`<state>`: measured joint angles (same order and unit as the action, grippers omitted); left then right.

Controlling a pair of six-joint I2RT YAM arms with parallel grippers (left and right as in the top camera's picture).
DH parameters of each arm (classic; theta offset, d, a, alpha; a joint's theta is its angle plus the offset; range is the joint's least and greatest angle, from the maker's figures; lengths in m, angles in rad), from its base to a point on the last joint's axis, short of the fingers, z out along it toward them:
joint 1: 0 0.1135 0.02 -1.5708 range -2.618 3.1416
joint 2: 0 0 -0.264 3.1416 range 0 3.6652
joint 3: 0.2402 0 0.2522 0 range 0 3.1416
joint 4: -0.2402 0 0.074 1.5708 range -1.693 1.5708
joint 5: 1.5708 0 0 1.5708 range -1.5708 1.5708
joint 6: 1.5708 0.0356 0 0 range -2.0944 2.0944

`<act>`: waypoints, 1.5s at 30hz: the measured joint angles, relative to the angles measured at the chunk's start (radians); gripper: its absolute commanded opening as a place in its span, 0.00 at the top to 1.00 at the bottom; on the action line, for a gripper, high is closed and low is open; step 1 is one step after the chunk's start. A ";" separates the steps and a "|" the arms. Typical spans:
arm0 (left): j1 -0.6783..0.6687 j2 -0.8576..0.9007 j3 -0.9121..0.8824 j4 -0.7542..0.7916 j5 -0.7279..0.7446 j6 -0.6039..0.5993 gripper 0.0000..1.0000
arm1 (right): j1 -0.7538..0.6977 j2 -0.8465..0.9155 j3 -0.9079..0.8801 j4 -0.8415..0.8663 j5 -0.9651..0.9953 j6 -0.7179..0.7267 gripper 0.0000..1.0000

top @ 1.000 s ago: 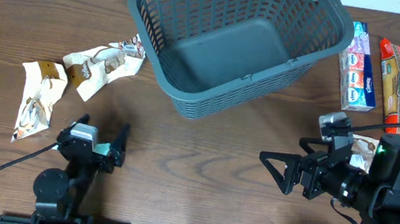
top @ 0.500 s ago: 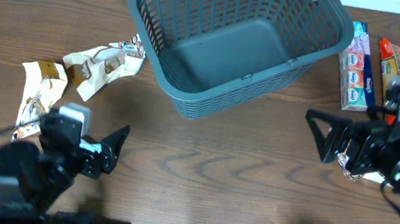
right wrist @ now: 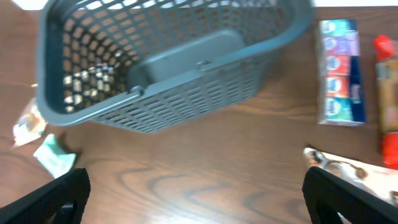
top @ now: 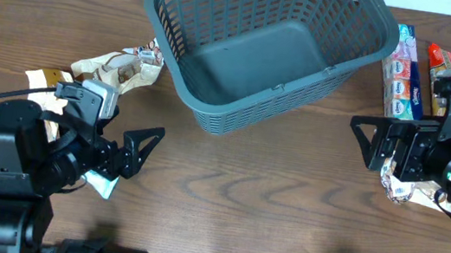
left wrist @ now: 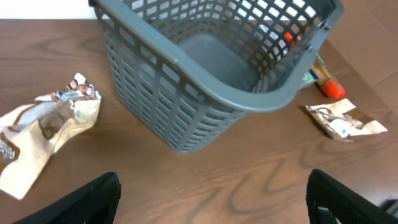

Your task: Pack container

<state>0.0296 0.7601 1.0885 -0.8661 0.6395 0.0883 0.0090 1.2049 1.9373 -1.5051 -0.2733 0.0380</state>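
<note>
The container [top: 187, 97], a big grey-teal lattice basket, stands empty at the back centre of the table, turned at an angle. It fills the top of the left wrist view [left wrist: 155, 93] and of the right wrist view [right wrist: 186, 106]. My left gripper [top: 126, 155] hovers at the front left, pointing towards the basket. Its jaws are open with only bare wood between them [left wrist: 211, 202]. Level with the basket's right corner, my right gripper [top: 374, 155] points left at it, open and holding nothing [right wrist: 199, 199].
Crumpled brown-and-white packets [top: 115, 68] [left wrist: 46, 124] lie left of the basket. A small teal packet [top: 100, 183] [right wrist: 55, 158] lies under the left arm. Right of the basket are a tissue pack [top: 402, 76] [right wrist: 341, 71], an orange-red packet [top: 439, 63] and a crumpled packet [top: 401, 189] [left wrist: 342, 119].
The left arm has moved from the front edge towards the basket and turned right. The right arm has moved back and to the right, over the crumpled packet. Both grippers stayed open.
</note>
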 measured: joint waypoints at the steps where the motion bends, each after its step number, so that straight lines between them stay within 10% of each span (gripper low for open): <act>1: 0.000 0.000 0.022 -0.033 -0.001 0.001 0.16 | -0.008 0.004 0.011 -0.001 0.020 -0.001 0.01; 14: 0.000 -0.014 0.370 -0.517 -0.170 0.034 0.16 | -0.170 0.224 0.149 -0.051 0.126 -0.068 0.01; 45: 0.000 0.024 0.372 -0.286 -0.037 -0.008 0.16 | -0.190 0.331 0.457 0.030 -0.079 -0.226 0.01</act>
<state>0.0296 0.7837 1.4609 -1.1526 0.6029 0.0803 -0.1814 1.5356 2.3939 -1.4750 -0.3523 -0.1879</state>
